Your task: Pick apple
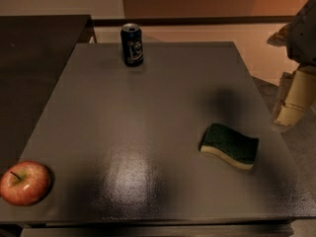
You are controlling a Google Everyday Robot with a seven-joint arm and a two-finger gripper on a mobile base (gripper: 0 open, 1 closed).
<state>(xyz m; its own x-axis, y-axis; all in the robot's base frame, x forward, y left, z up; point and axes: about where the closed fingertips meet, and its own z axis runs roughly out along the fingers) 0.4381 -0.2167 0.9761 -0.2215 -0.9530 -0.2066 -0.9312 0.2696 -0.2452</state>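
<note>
Three things sit on your counter (148, 98): the apple (24, 182) at its near left corner, a can (132, 44) far back, a sponge (229, 145) right. Your tool (290, 113) hangs past the right edge, partly cut off; it is wide open

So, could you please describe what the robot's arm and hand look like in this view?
The arm is made of bulky, rounded shells in dark grey, with a yellowish patch on one side. The hand, at the right edge of the view beside the table, is cream-coloured and blocky, narrowing towards its tip. No cables or markings can be made out.
</note>
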